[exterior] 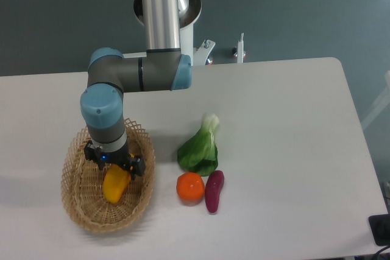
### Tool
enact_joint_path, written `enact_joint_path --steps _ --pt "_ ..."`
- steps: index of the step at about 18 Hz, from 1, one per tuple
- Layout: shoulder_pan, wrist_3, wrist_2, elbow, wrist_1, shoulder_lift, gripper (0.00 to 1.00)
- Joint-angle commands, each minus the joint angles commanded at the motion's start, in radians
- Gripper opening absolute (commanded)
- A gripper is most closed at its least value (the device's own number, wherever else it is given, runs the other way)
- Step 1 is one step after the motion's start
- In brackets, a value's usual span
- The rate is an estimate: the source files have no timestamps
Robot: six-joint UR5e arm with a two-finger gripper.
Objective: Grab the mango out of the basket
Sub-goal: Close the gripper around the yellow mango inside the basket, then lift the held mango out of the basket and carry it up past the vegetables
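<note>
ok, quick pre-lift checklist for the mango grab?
1. Gripper above the mango, at its upper end: ok.
2. Mango lying inside the basket: ok.
3. Fingers closed on the mango: not yet, they are still open.
4. Gripper body apart from the basket rim: cannot tell, it overlaps the upper rim in this view.
5. Orange fruit, purple vegetable and leafy green on the table, outside the basket: ok.
</note>
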Motion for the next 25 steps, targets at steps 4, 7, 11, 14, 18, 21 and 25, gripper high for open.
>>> enact_joint_path --steps 4,7,11,14,18,21,25 --pt "0.000 0.002 0.000 0.002 -0.002 0.009 0.48" --pt "0.005 0.012 -0.002 0.005 -0.005 0.040 0.48" --pt "0.060 0.018 0.000 0.035 -0.020 0.133 0.49" --pt "0.147 0.072 0.000 0.116 -0.095 0.187 0.50" --pt "0.254 0.224 -0.005 0.133 -0.158 0.228 0.50" --pt "0.343 0.337 -0.009 0.135 -0.211 0.258 0.50" --pt "0.472 0.495 -0.027 0.135 -0.252 0.296 0.50"
